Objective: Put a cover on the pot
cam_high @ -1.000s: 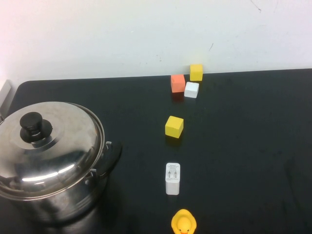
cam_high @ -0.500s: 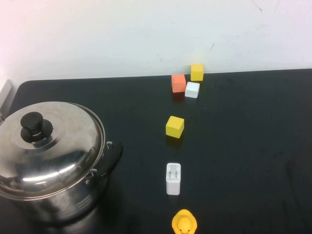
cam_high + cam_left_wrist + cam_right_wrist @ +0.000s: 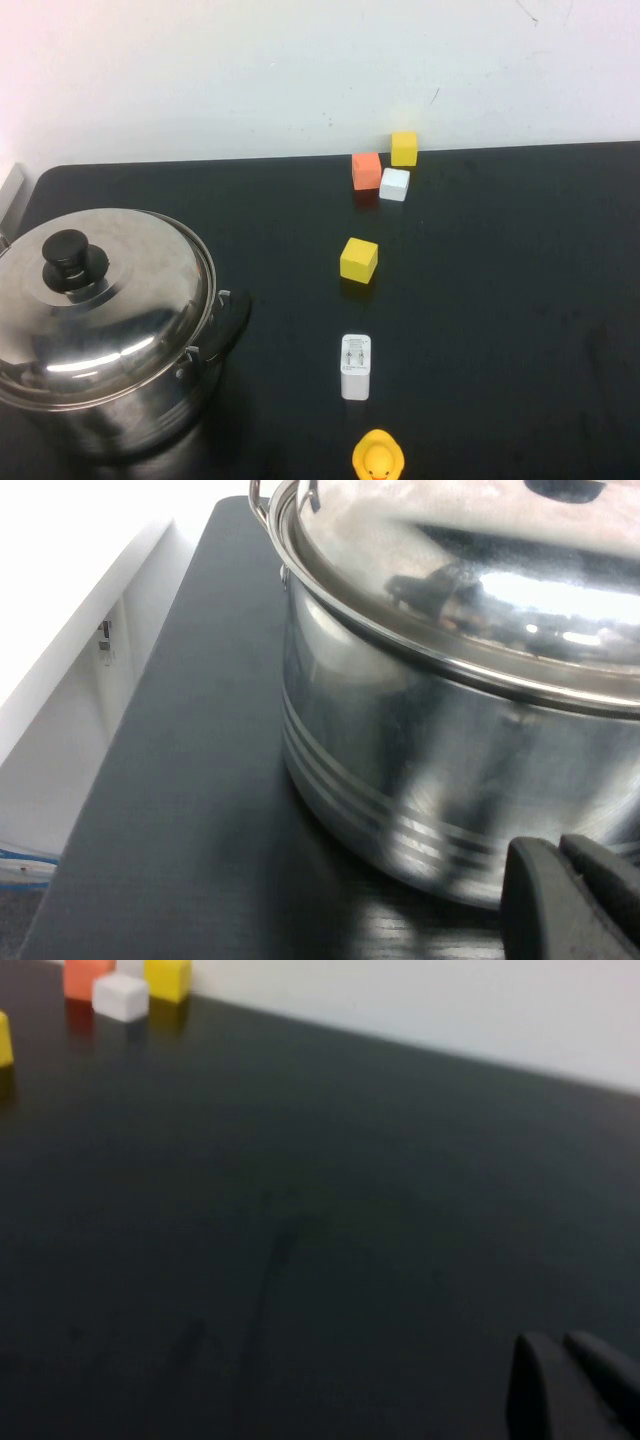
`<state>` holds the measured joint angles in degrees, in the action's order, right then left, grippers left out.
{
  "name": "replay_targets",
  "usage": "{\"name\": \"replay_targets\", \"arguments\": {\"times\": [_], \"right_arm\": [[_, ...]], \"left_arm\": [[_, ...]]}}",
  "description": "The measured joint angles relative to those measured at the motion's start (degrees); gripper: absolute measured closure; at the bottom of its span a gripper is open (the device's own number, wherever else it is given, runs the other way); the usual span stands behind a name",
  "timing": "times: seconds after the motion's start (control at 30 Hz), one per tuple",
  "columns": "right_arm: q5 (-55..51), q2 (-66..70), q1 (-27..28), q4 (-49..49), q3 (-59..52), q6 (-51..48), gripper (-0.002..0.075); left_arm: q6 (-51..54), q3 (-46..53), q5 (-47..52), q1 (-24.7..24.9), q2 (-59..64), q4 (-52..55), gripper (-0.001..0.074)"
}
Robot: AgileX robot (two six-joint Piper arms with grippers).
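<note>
Steel pot [image 3: 105, 385] sits upright at the worktop's [image 3: 500, 300] 8 o'clock, lid [image 3: 100, 300] already seated on it.
I see my left end effector [image 3: 575, 900] raised well above the worktop beside the pot's wall, fingers pressed together; my right end effector [image 3: 570, 1385] hovers over bare worktop, likewise closed.

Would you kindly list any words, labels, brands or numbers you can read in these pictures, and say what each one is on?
No text can be read.
White charger: grey marks on its top face, too small to read.
Pot, its lid, the cubes and the duck: no markings visible.
Left gripper sits beside the pot; right gripper is over bare table; neither shows lettering.
</note>
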<state>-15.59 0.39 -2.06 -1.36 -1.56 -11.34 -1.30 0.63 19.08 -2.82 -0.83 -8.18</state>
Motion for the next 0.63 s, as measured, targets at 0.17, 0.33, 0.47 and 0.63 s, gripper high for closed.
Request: {"name": "replay_targets", "arguments": {"times": [0.17,0.33,0.47,0.63], "right_arm": [[-1.4,-0.9,0.0,-4.3,0.0,11.3,0.0714],[-2.9,-1.1,0.0,-5.6,0.2,15.7,0.0714],[-3.2,-1.1,0.0,-5.7,0.2,15.7,0.0714],[-3.3,-1.1,0.0,-5.8,0.2,15.8,0.0714]], "left_arm": [[0.0,0.0,0.0,0.0,0.0,0.0,0.0737],[0.0,0.0,0.0,0.0,0.0,0.0,0.0737],[0.0,0.0,0.0,0.0,0.0,0.0,0.0737],[0.0,0.0,0.0,0.0,0.0,0.0,0.0737]]}}
